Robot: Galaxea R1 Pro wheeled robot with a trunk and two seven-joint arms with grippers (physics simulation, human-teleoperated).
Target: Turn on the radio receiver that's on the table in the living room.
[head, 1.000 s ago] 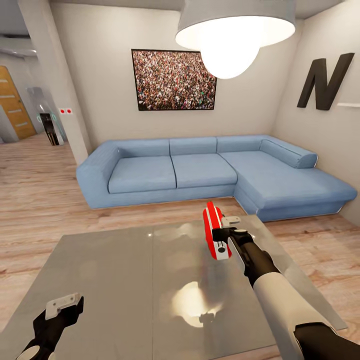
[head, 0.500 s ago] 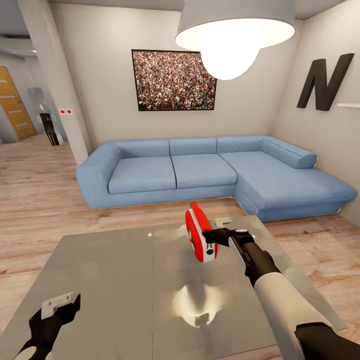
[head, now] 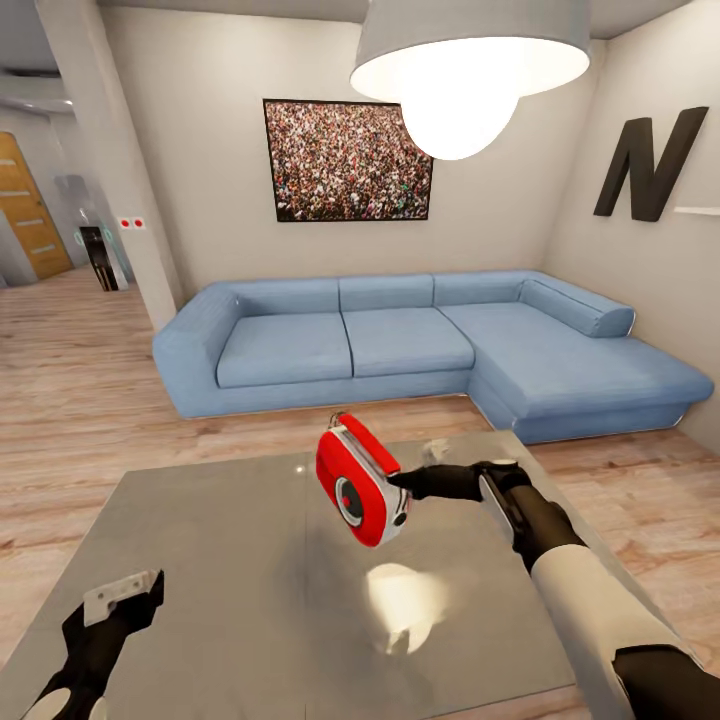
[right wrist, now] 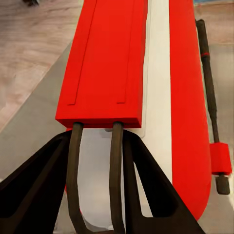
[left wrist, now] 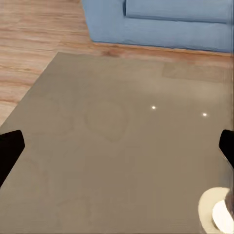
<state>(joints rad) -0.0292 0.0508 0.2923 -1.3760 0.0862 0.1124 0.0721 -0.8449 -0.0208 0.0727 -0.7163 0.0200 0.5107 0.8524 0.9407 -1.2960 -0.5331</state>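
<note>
my right claw [head: 400, 487] pinches the radio receiver [head: 357, 490] aloft over the table [head: 200, 560]; hold it steady, dial facing me, left claw [head: 120, 600] spread wide, free to press.

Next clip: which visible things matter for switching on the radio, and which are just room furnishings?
Job:
radio receiver, held above the table
table
right end effector, shut on the radio
left end effector, open, empty

Surroundings:
blue sofa
crowd picture
pendant lamp
black N

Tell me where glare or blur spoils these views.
Head view: the grey dome pendant lamp blows out white and mirrors as a bright patch on the glossy grey table; the small red radio stays sharp. Left wrist view: a lamp reflection sits at one corner. Right wrist view: no glare.
</note>
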